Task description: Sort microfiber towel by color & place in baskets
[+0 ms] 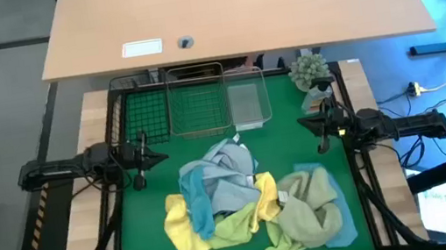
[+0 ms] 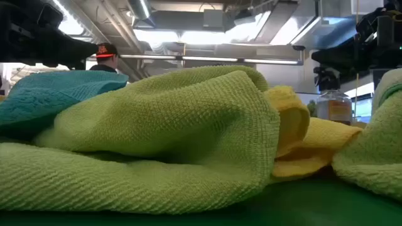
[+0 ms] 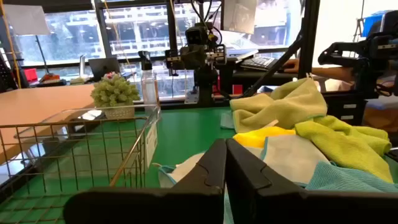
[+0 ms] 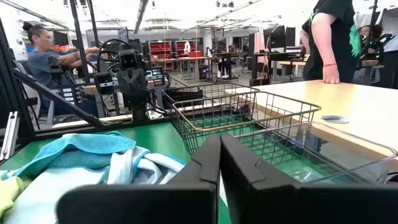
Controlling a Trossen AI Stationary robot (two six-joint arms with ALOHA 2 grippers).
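Note:
A heap of microfiber towels [image 1: 248, 201] lies on the green mat: light blue-grey ones [image 1: 225, 169] on the far side, yellow ones [image 1: 187, 228] and pale green ones [image 1: 306, 206] toward the near edge. Three baskets stand side by side at the far edge: black wire mesh [image 1: 139, 111], bronze wire mesh [image 1: 198, 102], clear plastic [image 1: 248, 102]. My left gripper [image 1: 161, 157] hovers shut at the mat's left side, pointing toward the heap. My right gripper [image 1: 304, 122] hovers shut at the right side, above the mat. Neither touches a towel.
A small potted green plant [image 1: 311, 72] stands at the mat's far right corner, close to the right gripper. A wooden desk [image 1: 232, 8] lies beyond the baskets. People show in the room behind. Bare green mat [image 1: 288, 146] lies between heap and baskets.

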